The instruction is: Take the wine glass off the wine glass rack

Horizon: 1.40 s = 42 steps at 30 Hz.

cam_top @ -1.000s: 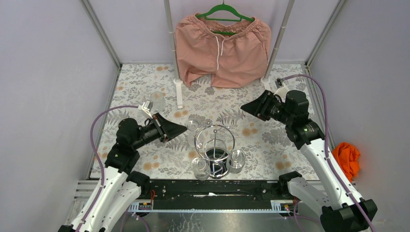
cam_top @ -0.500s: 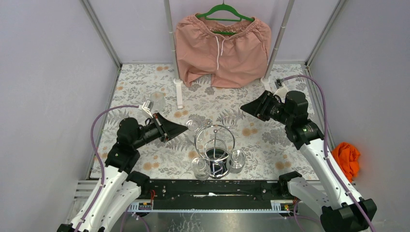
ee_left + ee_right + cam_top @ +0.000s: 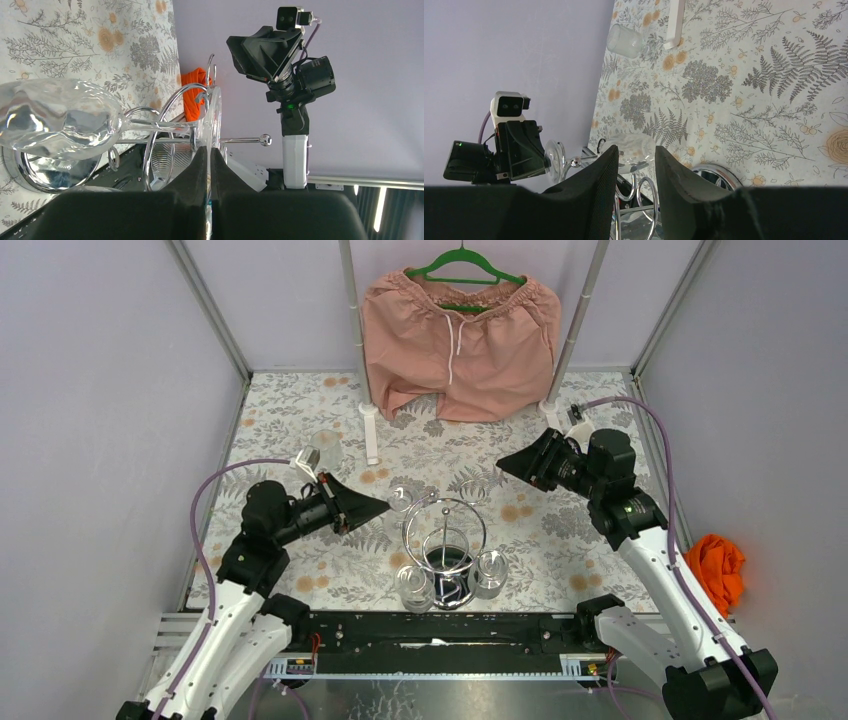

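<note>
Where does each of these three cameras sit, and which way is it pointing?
Top external: above and behind the arms, looking down over the table toward hanging pink shorts; both arms show, wine glass rack between.
Left wrist: on the left arm, facing right across the rack; its own shut fingers pinch a wine glass by the foot.
Right wrist: on the right arm, facing left and down at the table; its open fingers show.
Shared: both wrist views show the rack, plus the opposite right gripper and left gripper.

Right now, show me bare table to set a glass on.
Bare table lies between the wine glass rack and the right edge; more behind the lone glass, far left. Crowded close around the rack, hung with glasses.
</note>
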Available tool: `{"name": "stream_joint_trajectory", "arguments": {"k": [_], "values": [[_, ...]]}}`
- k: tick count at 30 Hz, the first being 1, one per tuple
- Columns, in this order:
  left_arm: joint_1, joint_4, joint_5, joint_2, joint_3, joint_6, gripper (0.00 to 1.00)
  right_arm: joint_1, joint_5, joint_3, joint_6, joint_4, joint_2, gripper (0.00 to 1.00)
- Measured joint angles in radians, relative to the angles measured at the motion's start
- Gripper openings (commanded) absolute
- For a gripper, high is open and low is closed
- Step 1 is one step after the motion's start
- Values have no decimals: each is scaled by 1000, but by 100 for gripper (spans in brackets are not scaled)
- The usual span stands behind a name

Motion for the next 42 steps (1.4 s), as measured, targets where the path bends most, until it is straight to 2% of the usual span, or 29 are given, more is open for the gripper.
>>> {"name": "stream_joint_trajectory", "arguments": {"k": [28,42], "values": [[-3,-26,-56,-10,22,-71,0,0,-3,-16,8,5,1,40],[-3,-30,-82,40,135,-45,0,0,-11,-16,8,5,8,41]]}}
